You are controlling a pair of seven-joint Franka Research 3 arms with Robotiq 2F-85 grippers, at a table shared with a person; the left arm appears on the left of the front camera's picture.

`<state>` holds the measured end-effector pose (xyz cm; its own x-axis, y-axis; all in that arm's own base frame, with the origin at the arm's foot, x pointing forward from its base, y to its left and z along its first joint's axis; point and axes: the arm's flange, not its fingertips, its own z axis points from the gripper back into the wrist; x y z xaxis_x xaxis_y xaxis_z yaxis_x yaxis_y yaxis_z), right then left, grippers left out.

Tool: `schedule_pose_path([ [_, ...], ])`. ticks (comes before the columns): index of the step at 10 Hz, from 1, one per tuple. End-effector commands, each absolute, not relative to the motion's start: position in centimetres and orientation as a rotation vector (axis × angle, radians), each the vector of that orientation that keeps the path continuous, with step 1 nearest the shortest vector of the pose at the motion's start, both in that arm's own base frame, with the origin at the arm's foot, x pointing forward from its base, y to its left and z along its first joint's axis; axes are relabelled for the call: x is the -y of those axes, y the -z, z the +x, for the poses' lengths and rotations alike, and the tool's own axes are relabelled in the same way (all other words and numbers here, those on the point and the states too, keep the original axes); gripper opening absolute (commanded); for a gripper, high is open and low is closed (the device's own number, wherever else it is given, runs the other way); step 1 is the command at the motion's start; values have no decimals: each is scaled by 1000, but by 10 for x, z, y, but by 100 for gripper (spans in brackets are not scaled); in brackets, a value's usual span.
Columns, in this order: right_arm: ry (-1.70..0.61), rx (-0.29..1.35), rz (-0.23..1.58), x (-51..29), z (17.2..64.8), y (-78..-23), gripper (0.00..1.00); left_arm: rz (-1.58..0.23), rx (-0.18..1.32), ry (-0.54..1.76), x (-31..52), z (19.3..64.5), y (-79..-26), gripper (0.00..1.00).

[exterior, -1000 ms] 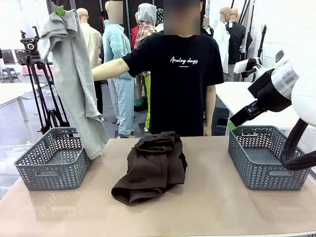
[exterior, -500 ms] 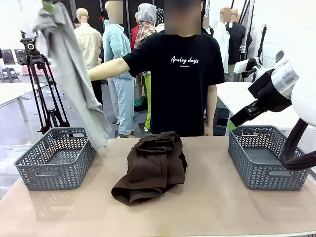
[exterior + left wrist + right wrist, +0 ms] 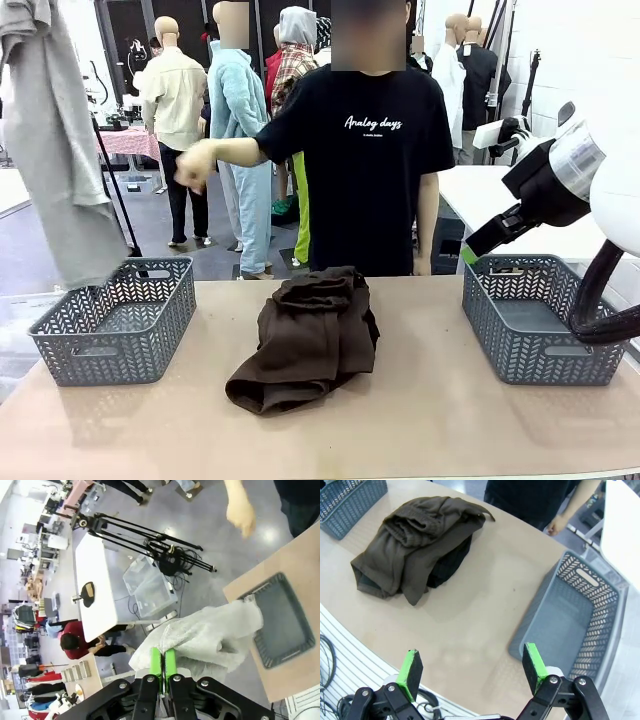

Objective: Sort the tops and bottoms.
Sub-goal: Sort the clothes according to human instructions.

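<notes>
Front view: the left basket point(image 3: 112, 322) and the right basket point(image 3: 541, 318) stand at the two ends of the table point(image 3: 430, 420), and both have nothing inside. The grey top point(image 3: 55, 140) hangs high at the left, plain and soft. Its long axis is vertical and its lower end is just over the left basket's far rim. The brown trousers point(image 3: 305, 340) lie crumpled in the middle, their length running from the person toward the near left.

Left wrist view: the left gripper point(image 3: 163, 662) is fully closed, pinching the grey top above the basket.

Right wrist view: the right gripper point(image 3: 472, 662) stands wide open and holds nothing. A black garment point(image 3: 447, 562) lies under the trousers.
</notes>
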<state>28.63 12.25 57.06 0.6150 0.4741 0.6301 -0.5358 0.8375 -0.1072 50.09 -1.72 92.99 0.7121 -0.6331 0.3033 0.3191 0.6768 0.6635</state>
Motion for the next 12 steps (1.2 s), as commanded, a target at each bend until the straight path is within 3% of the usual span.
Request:
schedule_pose_path([
  [1,-582,693,96,-123,287,-569,100,609,461,609,21,496,-913,0],
  [4,-582,693,96,-123,287,-569,100,493,432,584,47,476,-846,0],
  [6,-582,693,96,-123,287,-569,100,473,455,540,54,467,-837,0],
  [8,-582,693,96,-123,287,-569,100,471,334,504,42,451,-817,0],
  [9,-582,693,96,-123,287,-569,100,477,306,482,35,448,-812,0],
  [10,-582,693,96,-123,287,-569,100,468,362,530,60,483,-856,0],
  [12,-582,693,96,-123,287,-569,100,468,362,530,60,483,-856,0],
])
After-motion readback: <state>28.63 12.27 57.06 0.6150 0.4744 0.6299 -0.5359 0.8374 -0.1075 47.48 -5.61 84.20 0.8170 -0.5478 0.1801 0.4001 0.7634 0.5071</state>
